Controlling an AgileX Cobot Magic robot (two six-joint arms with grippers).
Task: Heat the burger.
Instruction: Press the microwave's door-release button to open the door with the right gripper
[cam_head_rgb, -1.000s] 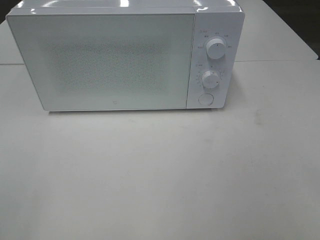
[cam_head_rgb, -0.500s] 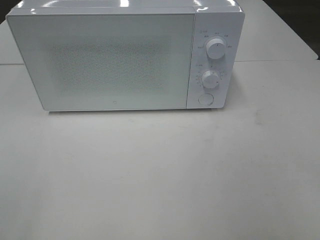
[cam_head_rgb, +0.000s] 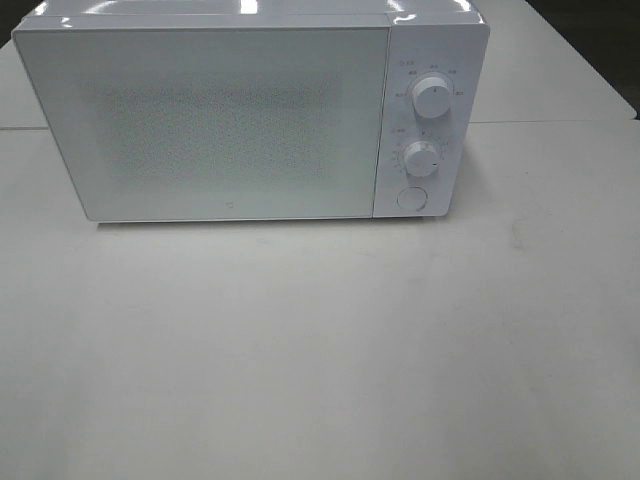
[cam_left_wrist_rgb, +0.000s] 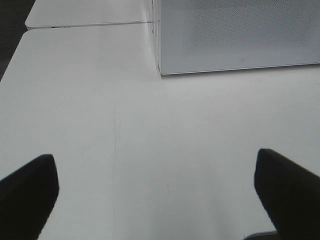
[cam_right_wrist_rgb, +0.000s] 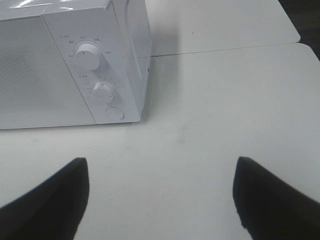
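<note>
1. The left pincer (cam_left_wrist_rgb: 155, 157) hangs above the pale matte worktop (cam_head_rgb: 320, 350). Its two dark fingers (cam_left_wrist_rgb: 27, 195) are spread wide, with only bare worktop surface between them. It grips nothing.

2. Ahead of the left pincer stands the white box-shaped microwave oven (cam_head_rgb: 230, 120), resting upright on the worktop at the far side. The left wrist view shows its lower left front corner, well apart from the fingers.

3. The large frosted door with a speckled panel (cam_head_rgb: 200, 120) covers the left and middle of the oven front. It sits flush with the casing, closed.

4. The burger shows in none of the views. The speckled panel is too clouded to reveal the cavity, so whether the burger lies behind the door cannot be told.

5. To the right of the door is the narrow white control strip (cam_head_rgb: 430, 60). It carries, from top to bottom:
   - the upper round white dial (cam_head_rgb: 432, 97);
   - the lower round white dial (cam_head_rgb: 421, 158);
   - the round flat white button (cam_head_rgb: 411, 198), just above the bottom edge.

6. A thin seam (cam_head_rgb: 560, 122) runs across the worktop to the right of the oven.

7. The right pincer (cam_right_wrist_rgb: 161, 162) hangs above the worktop, in front of the control strip and well apart from it. Its dark fingers (cam_right_wrist_rgb: 47, 200) are spread wide and hold nothing.
</note>
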